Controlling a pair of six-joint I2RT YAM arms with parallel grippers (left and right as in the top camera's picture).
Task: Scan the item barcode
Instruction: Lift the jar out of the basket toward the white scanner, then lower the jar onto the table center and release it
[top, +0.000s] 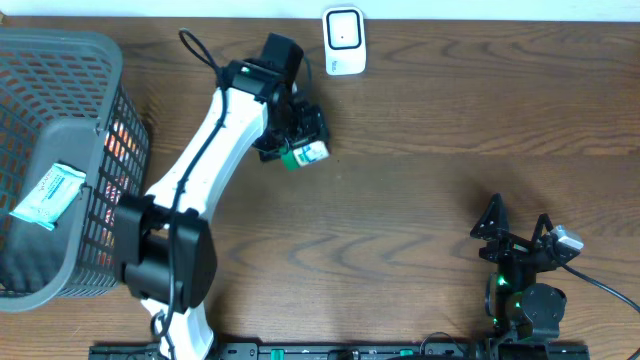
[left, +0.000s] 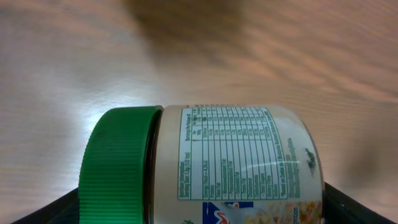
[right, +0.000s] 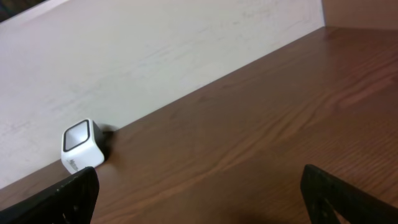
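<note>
Overhead, a round pale jar with a green ribbed lid is seen held in the left gripper, at the end of the white and black left arm. The jar is found near the top middle of the brown wooden table. It is placed a little below and to the left of the small white box scanner, near it but not touching it. In the left wrist view the jar is seen lying on its side, with the green lid at the left and a white label full of tiny print turned up to the camera. Black fingers are seen at the bottom corners, one on each side, so the jaws are clamped on the jar. The jar is held up clear of the table. The right gripper is seen near the bottom right of the table, well apart from the jar. Its fingers are spread wide and nothing is held between them. In the right wrist view the scanner is seen far off, set against the pale wall. A grey plastic basket is placed at the left edge, and a pale green and white packet is seen in it.
</note>
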